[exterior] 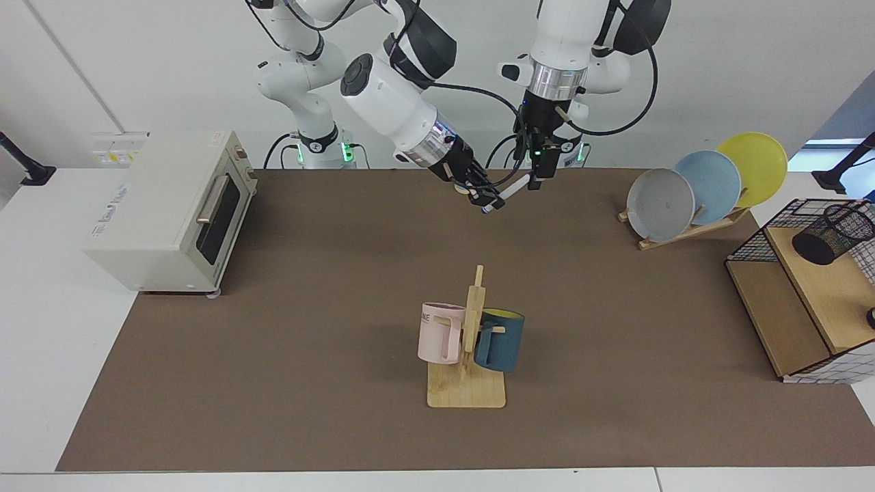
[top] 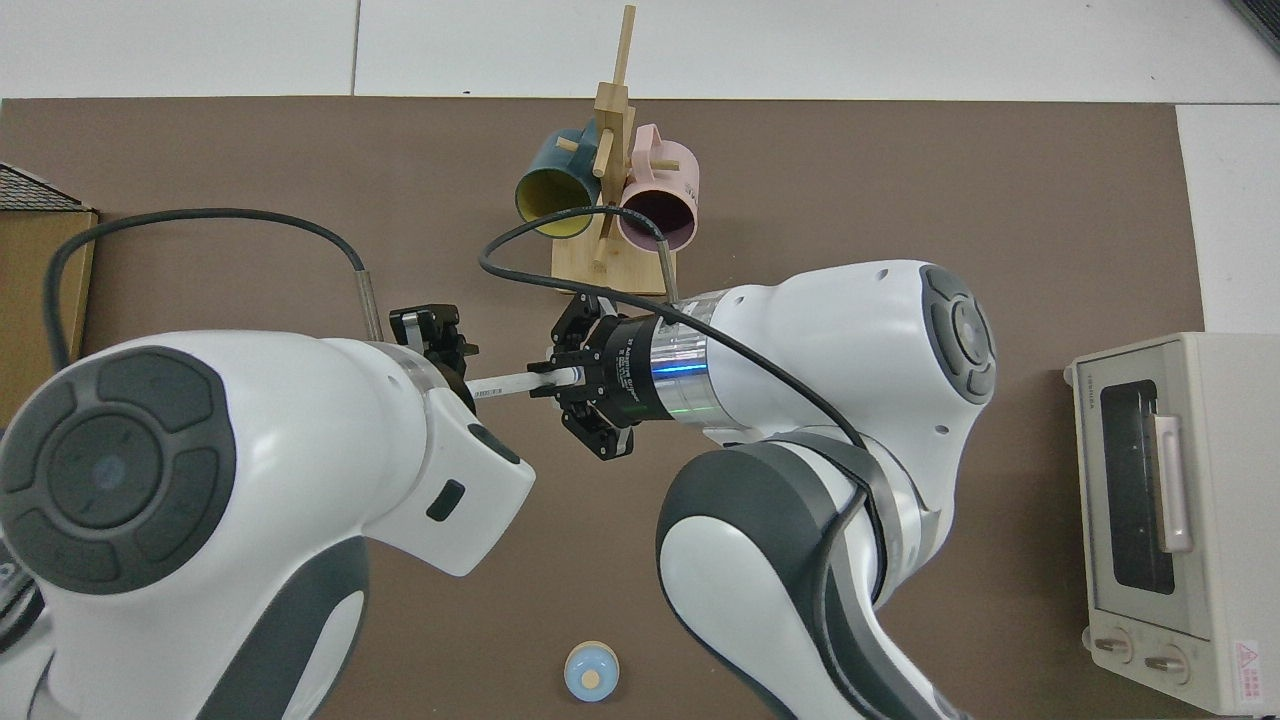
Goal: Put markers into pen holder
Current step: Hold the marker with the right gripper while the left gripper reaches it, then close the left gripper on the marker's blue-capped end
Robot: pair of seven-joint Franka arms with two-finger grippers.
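Observation:
The marker (exterior: 517, 184) (top: 505, 384) hangs in the air over the far middle of the brown mat, white barrel showing, tilted up towards the view's right. My right gripper (exterior: 488, 199) (top: 552, 382) is shut on its lower end. My left gripper (exterior: 536, 179) (top: 438, 338) has come down at the marker's other end and hides the blue cap. The black mesh pen holder (exterior: 834, 233) stands on the wooden shelf of the wire rack at the facing view's far right, well away from both grippers. It is out of the top view.
A wooden mug stand (exterior: 467, 391) with a pink mug (exterior: 438, 333) and a dark blue mug (exterior: 500, 339) sits mid-mat. A toaster oven (exterior: 171, 208) is at the facing view's left, three plates (exterior: 705, 186) in a wooden rack at its right. The wire rack (exterior: 786, 301) borders the mat.

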